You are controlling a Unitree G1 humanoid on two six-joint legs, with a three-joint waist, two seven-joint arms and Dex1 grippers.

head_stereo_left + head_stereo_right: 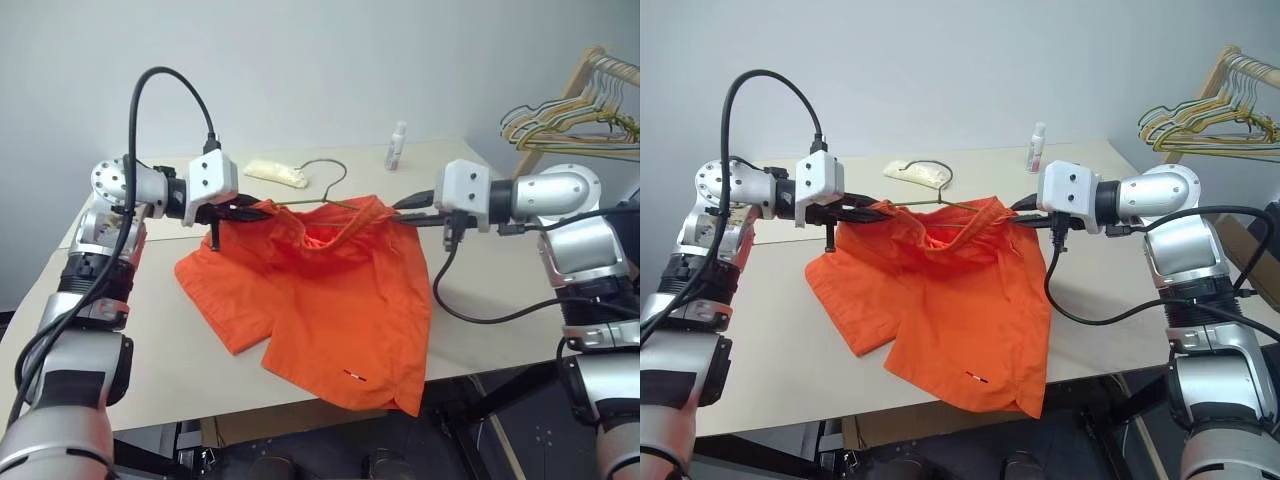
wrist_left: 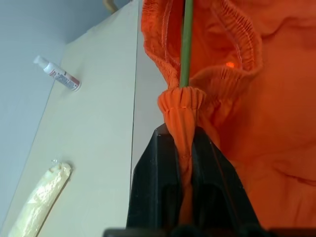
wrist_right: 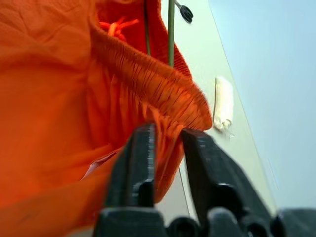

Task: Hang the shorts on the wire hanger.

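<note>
The bright orange shorts (image 1: 330,290) hang by their waistband between my two grippers, with the legs spread on the table and one hem over its front edge. The wire hanger (image 1: 330,172) runs along inside the waistband, and its hook rises behind the shorts. In the left wrist view the hanger's wire (image 2: 186,44) enters the bunched waistband just beyond my fingers. My left gripper (image 1: 262,210) is shut on the waistband's left end. My right gripper (image 1: 400,208) is at the waistband's right end, its fingers (image 3: 140,148) parted with the gathered elastic edge lying between them.
The beige table (image 1: 150,330) also carries a small clear bottle (image 1: 397,146) and a pale wrapped packet (image 1: 276,174) near its far edge. A wooden rack with bunched pale hangers (image 1: 575,110) stands at the far right, beyond the table's corner.
</note>
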